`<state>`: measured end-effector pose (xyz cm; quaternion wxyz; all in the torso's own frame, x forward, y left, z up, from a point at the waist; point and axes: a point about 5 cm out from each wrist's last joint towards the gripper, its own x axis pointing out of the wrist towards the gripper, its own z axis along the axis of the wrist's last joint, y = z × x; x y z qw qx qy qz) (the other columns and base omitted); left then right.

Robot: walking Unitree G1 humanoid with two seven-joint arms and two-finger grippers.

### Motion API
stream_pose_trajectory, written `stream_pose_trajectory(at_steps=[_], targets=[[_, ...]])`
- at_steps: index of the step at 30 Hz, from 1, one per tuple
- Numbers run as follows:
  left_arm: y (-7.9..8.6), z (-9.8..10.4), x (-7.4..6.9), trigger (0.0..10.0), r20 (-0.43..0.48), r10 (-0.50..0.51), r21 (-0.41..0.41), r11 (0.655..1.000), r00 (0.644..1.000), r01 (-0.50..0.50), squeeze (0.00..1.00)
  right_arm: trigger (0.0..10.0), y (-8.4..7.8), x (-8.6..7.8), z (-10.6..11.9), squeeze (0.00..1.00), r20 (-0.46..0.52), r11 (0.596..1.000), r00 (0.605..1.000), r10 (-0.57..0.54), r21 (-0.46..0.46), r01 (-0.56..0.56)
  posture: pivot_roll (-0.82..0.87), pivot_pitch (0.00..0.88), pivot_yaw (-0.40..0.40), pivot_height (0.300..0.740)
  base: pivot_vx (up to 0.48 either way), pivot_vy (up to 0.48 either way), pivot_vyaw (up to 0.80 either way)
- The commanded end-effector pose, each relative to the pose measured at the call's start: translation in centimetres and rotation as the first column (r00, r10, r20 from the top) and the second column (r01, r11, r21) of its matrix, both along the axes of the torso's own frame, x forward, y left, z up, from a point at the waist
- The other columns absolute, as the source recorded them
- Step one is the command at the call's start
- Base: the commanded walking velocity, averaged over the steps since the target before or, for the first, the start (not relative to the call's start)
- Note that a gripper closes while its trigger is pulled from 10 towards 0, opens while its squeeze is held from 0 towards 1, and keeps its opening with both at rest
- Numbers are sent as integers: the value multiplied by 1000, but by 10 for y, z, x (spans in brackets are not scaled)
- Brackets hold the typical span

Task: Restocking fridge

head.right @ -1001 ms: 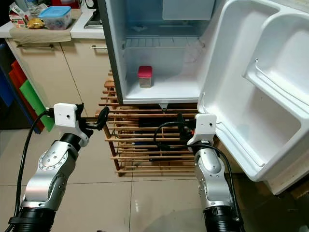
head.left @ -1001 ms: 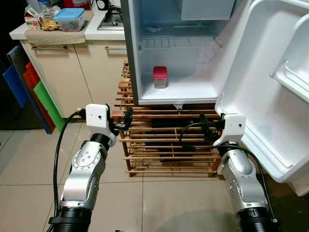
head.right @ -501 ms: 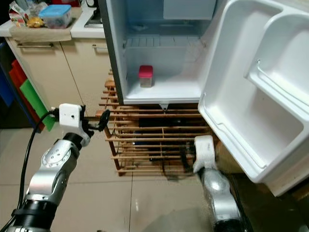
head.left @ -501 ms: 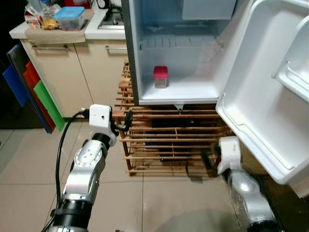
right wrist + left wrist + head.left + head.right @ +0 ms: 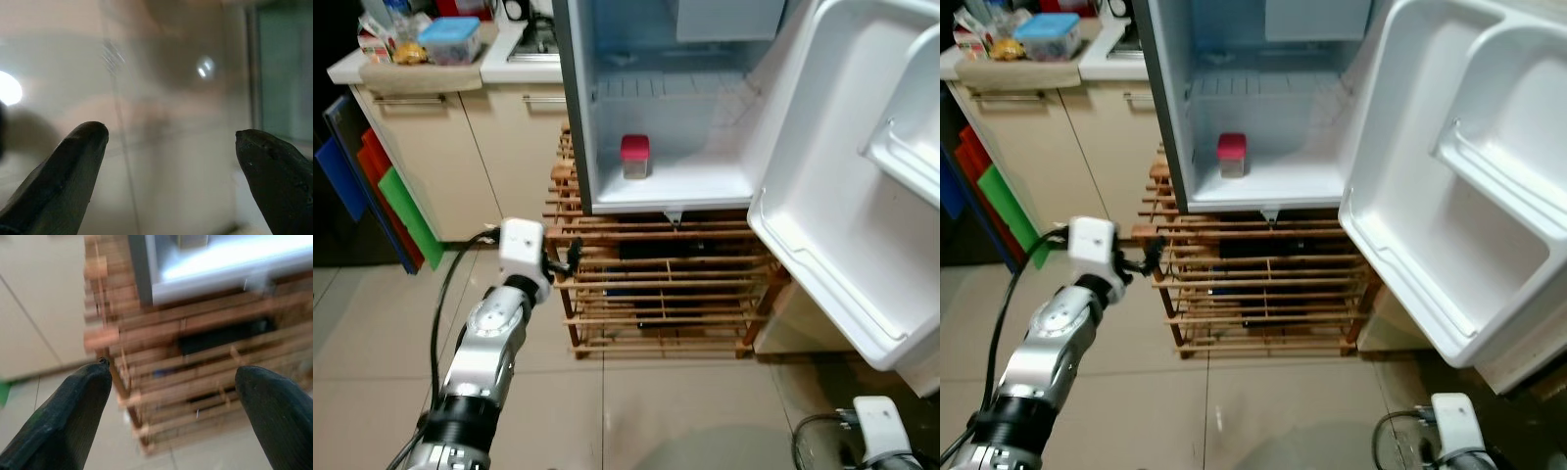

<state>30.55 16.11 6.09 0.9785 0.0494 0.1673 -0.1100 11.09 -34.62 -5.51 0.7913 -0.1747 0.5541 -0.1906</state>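
The small fridge (image 5: pixel 582 117) stands open on a wooden rack, its white door (image 5: pixel 847 186) swung out to the right. On the fridge floor is a single jar with a red lid (image 5: pixel 634 157). My left gripper (image 5: pixel 570 258) is held out in front of the rack's left end, below the fridge. In the left wrist view this gripper (image 5: pixel 171 391) is open and holds nothing, with the rack ahead of it. My right arm (image 5: pixel 876 426) hangs low at the bottom right. The right gripper (image 5: pixel 171 161) is open, with only floor tile between its fingers.
The slatted wooden rack (image 5: pixel 656 294) sits under the fridge. A counter (image 5: pixel 431 67) at the back left carries a blue-lidded container (image 5: pixel 453 37) and packets. Coloured boards (image 5: pixel 396 201) lean by the cabinets. Beige floor tiles (image 5: pixel 636 411) stretch out in front.
My right arm has dropped from in front of the rack down to the bottom right corner. The left arm has stayed near the rack's left end, sinking slightly lower.
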Motion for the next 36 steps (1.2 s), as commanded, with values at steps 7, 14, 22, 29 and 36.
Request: stream_pose_trajectory(at_steps=[7,14,22,29,36], targets=[[2,-9,-3,10000,-92,-58,-16,998,994,57,0,10000,-42,18,35,0,180,986,978,-102,-109,123,-149,0,66,740,0,0,0],[-6,-20,-12,10000,-188,-174,-23,985,967,173,0,10000,-32,94,74,0,444,1000,896,-6,-3,8,-150,0,63,740,0,0,0],[5,-35,-21,10000,-295,-183,83,973,938,216,0,10000,62,159,90,0,610,868,757,234,220,-445,-140,0,59,740,0,0,0],[7,-39,-23,10000,-313,-193,112,965,930,238,0,10000,139,174,112,0,710,675,601,366,243,-697,-127,0,49,740,0,0,0],[5,-38,-24,10000,-306,-200,102,965,931,241,0,10000,152,129,79,0,631,511,675,382,464,-724,-124,0,45,740,0,0,0]])
